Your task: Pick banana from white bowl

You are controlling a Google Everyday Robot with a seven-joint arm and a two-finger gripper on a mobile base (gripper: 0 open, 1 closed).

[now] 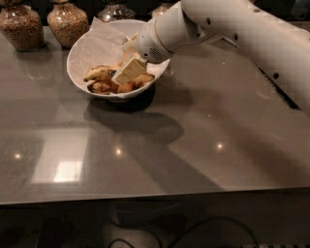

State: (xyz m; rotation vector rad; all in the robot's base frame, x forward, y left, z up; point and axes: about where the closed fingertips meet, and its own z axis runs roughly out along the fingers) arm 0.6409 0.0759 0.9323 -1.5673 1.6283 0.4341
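The white bowl (85, 48), lined with crinkled white paper, stands on a dark foot at the back left of the grey table. Several brown-spotted yellow bananas (99, 74) lie in its front half. A small dark-blue sticker shows on the one just left of my gripper's tip. My gripper (127, 72) reaches down into the bowl from the right, its pale tip right over the bananas near the middle. The white arm (232, 29) comes in from the upper right and hides the bowl's right rim.
Two glass jars of brown grains (19, 26) (67, 22) stand behind the bowl at the back left, with a clear glass vessel (114, 9) beside them. The table's front edge (155, 196) runs across the bottom; cables lie on the floor below.
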